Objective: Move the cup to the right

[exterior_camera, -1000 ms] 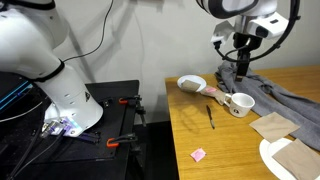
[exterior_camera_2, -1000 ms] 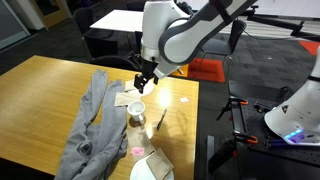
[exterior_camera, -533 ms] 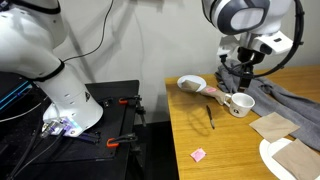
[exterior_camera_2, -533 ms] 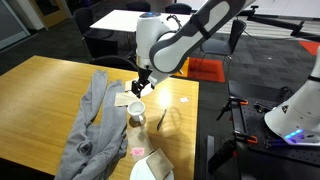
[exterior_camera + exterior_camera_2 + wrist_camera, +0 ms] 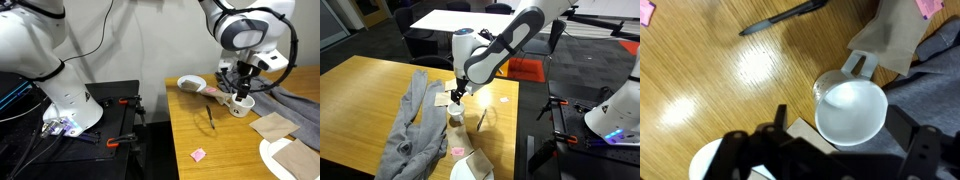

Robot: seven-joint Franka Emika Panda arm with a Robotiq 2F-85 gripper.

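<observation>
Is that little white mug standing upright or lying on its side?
Upright: in the wrist view the cup shows its round mouth facing straight up at the camera, handle sticking out sideways.

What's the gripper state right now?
Gripper: open, jaws spread either side of the cup, nothing held.

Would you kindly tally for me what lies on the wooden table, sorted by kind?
Cup: 1
Bowl: 1
Plate: 1
Pen: 1
Grey cloth: 1
Brown napkins: 4
Pink slips: 2
Total: 11
</observation>
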